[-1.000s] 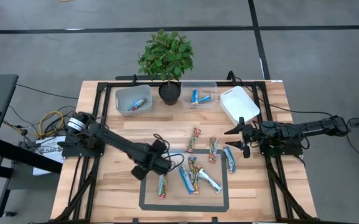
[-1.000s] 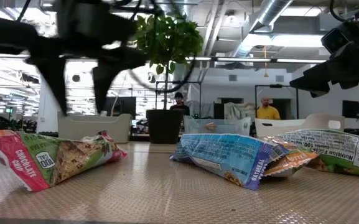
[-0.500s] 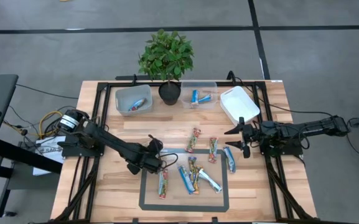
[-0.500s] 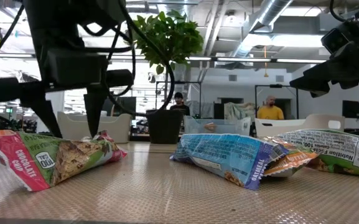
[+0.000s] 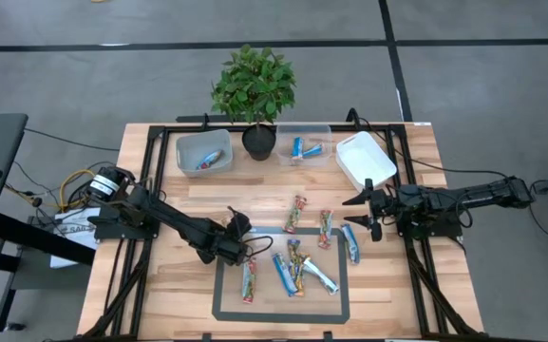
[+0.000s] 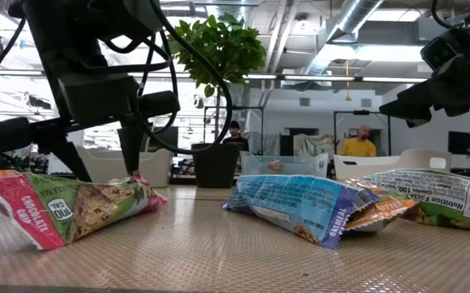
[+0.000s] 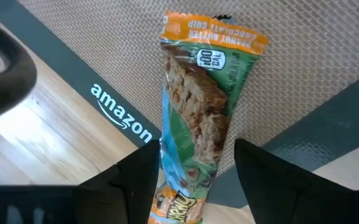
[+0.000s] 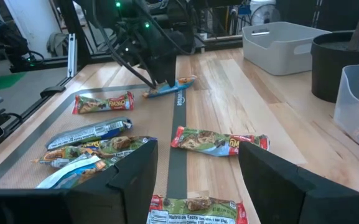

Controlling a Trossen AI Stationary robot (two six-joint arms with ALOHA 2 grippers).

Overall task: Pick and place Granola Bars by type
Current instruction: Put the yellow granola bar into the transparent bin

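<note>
While the left gripper (image 5: 242, 255) straddles a green bar (image 7: 195, 134), the right gripper (image 5: 360, 213) waits near the table's right edge.

Left gripper: fingers (image 7: 272, 180) spread wide, one on each side of the green bar's near end, at the left edge of the grey mat (image 5: 224, 306). Right gripper: jaws parted, holding nothing. Granola bars (image 5: 302, 271): a heap on the mat, others scattered on bare wood nearby. Tubs (image 5: 202, 152) along the far edge; two hold bars. Potted plant (image 5: 255, 90) between them.
</note>
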